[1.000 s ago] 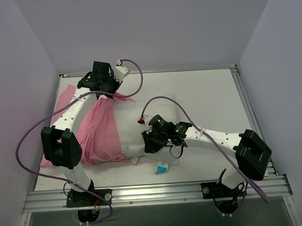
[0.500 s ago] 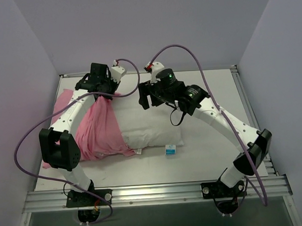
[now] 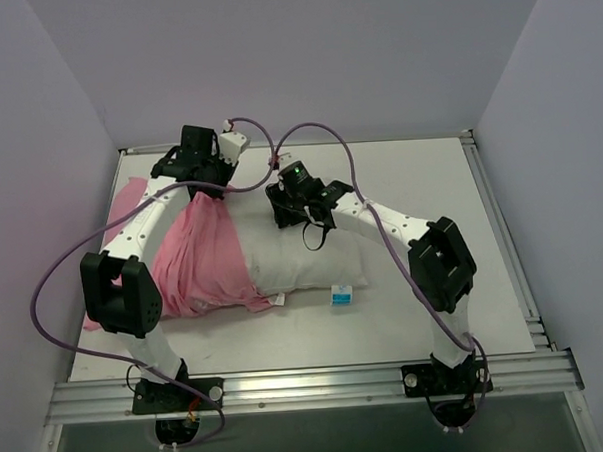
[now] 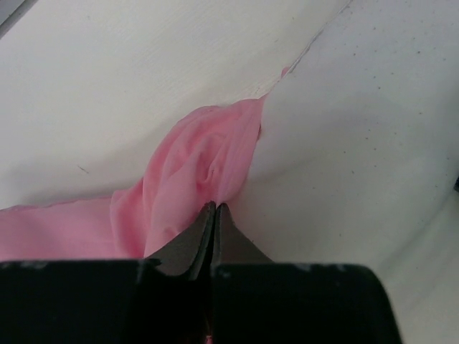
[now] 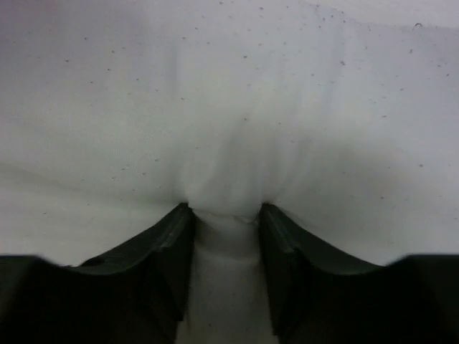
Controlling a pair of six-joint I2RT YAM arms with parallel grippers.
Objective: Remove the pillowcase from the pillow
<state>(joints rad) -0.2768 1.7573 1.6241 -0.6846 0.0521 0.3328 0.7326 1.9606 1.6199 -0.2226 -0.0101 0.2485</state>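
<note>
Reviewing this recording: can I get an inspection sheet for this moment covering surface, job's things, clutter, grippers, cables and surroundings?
Surface: white table, no spills or marks seen.
Job's things: pink pillowcase covers the left end of the white pillow; the pillow's right part is exposed.
Clutter: small blue-and-white item at the pillow's near edge; cannot tell if it is attached.
Grippers: left gripper shut on a pillowcase fold; right gripper pinches pillow fabric between its fingers.
Cables: left purple cable loops out past the table's left side; right purple cable arcs above the pillow.
Surroundings: pale walls on three sides, metal rail at the near edge.
</note>
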